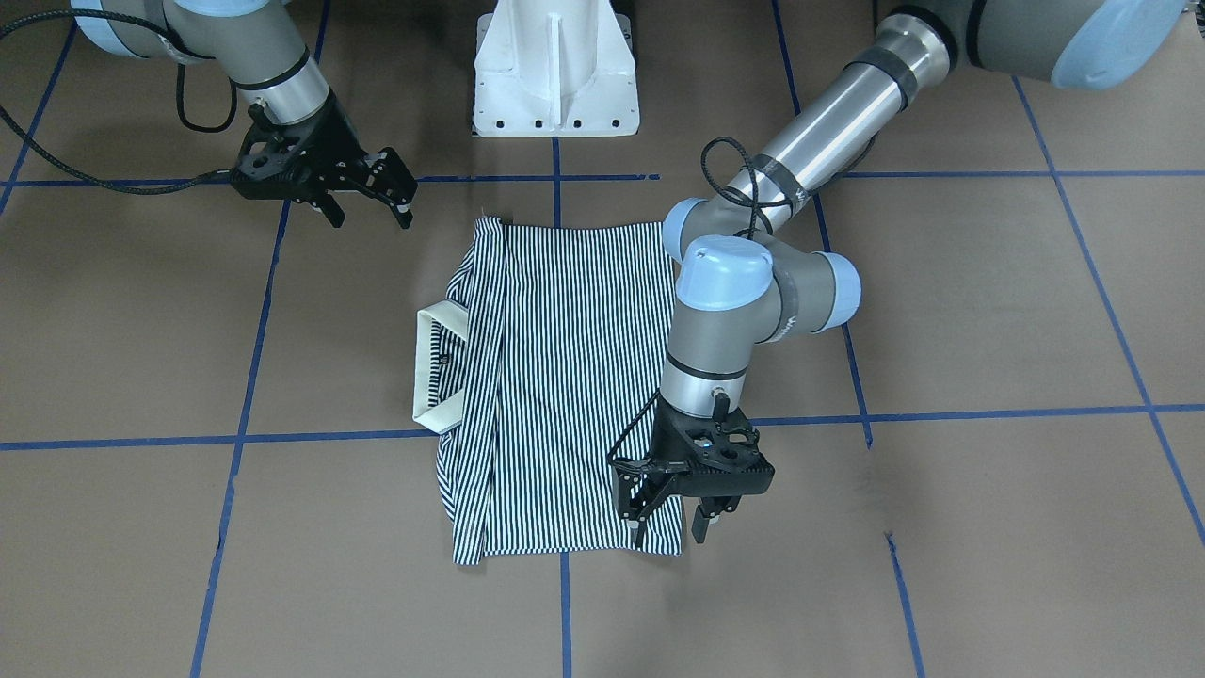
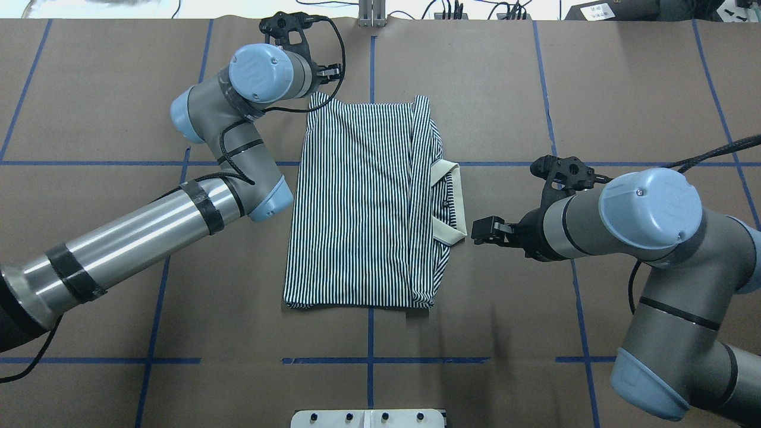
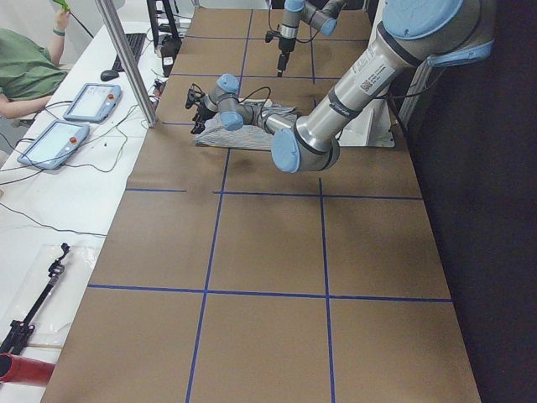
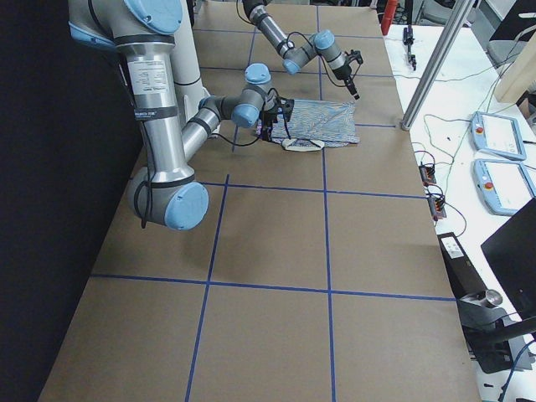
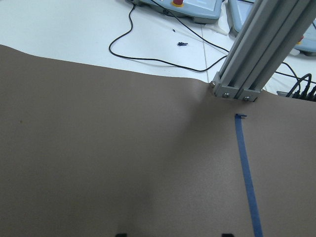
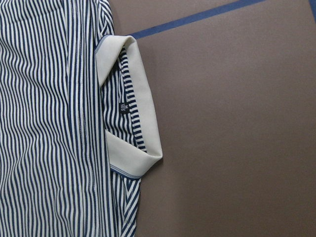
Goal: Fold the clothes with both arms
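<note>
Both open and empty, left hand (image 1: 670, 535) and right hand (image 1: 372, 218) risk pinching one layer, dragging the shirt (image 1: 565, 377) unfolded.

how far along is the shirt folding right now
Done: the polo shirt lies as a neat rectangle, sleeves tucked away, the collar poking out. In hand: nothing; the left hand sits open by a hem corner, the right hand open near the collar. Left: likely a last fold, one side over to the other.
</note>
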You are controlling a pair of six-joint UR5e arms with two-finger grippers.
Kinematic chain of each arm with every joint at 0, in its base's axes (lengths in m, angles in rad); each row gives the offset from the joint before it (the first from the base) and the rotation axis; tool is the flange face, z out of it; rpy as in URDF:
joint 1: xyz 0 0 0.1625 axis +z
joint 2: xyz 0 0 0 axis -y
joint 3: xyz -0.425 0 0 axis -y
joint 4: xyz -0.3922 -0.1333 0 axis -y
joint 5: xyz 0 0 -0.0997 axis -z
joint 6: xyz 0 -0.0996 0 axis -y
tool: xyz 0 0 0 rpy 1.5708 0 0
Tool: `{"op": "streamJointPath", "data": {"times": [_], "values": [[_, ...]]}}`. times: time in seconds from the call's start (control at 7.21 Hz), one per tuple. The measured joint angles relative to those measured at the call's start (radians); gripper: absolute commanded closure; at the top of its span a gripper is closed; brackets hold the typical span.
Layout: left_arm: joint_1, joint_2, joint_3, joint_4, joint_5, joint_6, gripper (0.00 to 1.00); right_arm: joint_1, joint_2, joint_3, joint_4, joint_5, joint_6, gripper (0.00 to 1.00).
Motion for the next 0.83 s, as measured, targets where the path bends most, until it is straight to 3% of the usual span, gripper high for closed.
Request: {"op": "streamJointPath", "data": {"times": [0.28,0.55,0.83], "values": [[-0.011,0.155,-0.235,0.101,-0.111,0.005,0.00,-0.003,0.076,-0.043,-0.068,-0.011,-0.060,0.00],[-0.018,0.327,-0.491,0.170,-0.163,0.008,0.00,-0.024,0.142,-0.077,-0.150,-0.036,-0.115,0.00],[-0.025,0.371,-0.652,0.362,-0.220,0.009,0.00,-0.096,0.212,-0.134,-0.220,-0.120,-0.127,0.00]]}}
